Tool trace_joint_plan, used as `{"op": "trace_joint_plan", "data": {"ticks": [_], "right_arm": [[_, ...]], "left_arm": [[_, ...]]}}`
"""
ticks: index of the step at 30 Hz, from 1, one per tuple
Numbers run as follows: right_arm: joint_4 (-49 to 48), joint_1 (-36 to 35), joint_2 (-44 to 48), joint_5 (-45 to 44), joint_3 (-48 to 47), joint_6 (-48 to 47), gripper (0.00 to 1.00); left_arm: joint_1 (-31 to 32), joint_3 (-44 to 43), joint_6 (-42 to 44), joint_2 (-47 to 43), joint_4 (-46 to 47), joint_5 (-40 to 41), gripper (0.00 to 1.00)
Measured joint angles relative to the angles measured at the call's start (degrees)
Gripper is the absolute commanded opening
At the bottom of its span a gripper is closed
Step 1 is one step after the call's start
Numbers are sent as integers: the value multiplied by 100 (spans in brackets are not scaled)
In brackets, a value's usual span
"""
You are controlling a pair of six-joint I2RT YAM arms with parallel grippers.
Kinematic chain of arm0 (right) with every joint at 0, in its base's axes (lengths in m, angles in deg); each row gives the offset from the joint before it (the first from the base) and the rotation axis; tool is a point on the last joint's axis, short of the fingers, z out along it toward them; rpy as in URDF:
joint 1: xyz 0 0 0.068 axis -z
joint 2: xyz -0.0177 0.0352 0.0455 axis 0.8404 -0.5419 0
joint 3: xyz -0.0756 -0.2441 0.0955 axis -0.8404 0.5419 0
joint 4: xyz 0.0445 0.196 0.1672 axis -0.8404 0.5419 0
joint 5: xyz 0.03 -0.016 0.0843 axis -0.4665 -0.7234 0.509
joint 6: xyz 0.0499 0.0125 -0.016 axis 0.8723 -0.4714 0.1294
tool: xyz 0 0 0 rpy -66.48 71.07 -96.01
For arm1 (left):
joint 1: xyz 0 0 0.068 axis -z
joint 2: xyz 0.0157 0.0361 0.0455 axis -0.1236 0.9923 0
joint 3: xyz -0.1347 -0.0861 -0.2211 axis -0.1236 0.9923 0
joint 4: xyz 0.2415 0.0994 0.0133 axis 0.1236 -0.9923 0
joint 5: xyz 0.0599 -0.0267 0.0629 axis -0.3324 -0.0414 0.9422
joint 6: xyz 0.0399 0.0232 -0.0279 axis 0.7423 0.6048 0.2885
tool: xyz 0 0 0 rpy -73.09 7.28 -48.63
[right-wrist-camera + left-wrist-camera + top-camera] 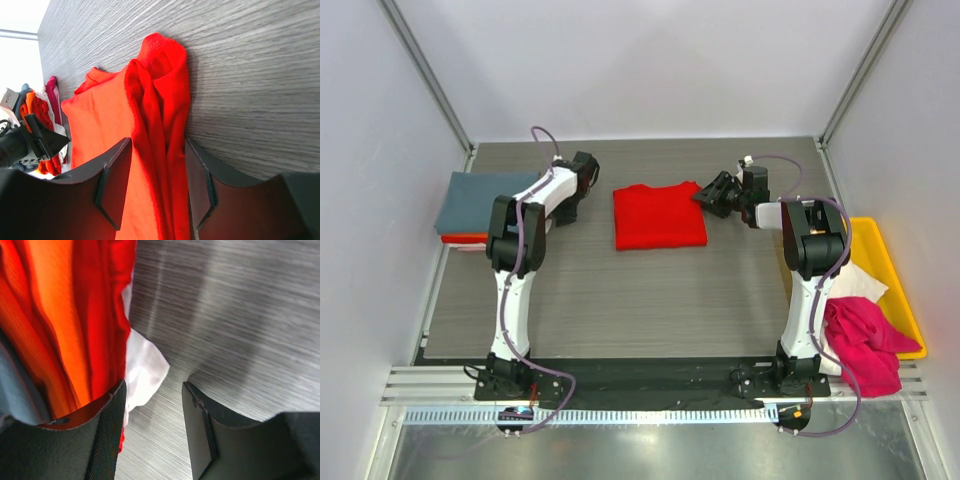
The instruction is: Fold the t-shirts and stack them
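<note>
A folded bright red t-shirt (659, 215) lies flat at the table's middle. My right gripper (706, 196) is at its right edge; in the right wrist view it (157, 142) is open, with a finger on each side of the shirt's bunched edge (165, 115). My left gripper (570, 208) is open and empty (152, 387) between the red shirt and a stack at the left. The stack has a slate grey-blue t-shirt (485, 200) on top and orange cloth (465, 238) under it. In the left wrist view, orange folds (60, 315) and a white scrap (145, 367) lie next to the left finger.
A yellow tray (880, 232) stands at the right edge, holding a white t-shirt (860, 282) and a crumpled magenta pink t-shirt (865, 340) that hangs over its near end. White walls enclose the table on three sides.
</note>
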Motion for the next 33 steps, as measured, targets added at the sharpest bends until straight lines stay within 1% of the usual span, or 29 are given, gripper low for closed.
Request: {"op": "trace_joint_plan", "data": {"ticks": [2, 3, 8, 11, 12, 14, 15, 17, 23, 26, 33], "right_arm": [[9, 0, 20, -24, 20, 0, 52], [11, 0, 24, -31, 28, -2, 52], [11, 0, 31, -39, 35, 0, 52], [11, 0, 31, -39, 37, 0, 52], [11, 0, 31, -39, 37, 0, 52], [11, 0, 42, -39, 52, 0, 52], [13, 0, 48, -42, 57, 0, 52], [15, 0, 52, -39, 63, 0, 52], [63, 0, 127, -59, 138, -13, 52], [90, 0, 136, -61, 142, -24, 52], [92, 0, 136, -61, 146, -24, 52]], "left_arm": [[-59, -96, 2, 52, -66, -31, 48], [-90, -160, 0, 85, -116, -55, 44], [-177, -330, -4, 216, -260, -138, 34], [-188, -313, -17, 219, -275, -184, 26], [-190, -313, -20, 227, -297, -192, 20], [-201, -313, -22, 245, -352, -247, 12], [-205, -313, -17, 256, -393, -267, 5], [-229, -317, -17, 273, -461, -337, 0], [-267, -295, -22, 254, -551, -415, 0], [-201, -127, -31, 122, -476, -516, 0], [282, 33, -138, -33, -339, -802, 0]]}}
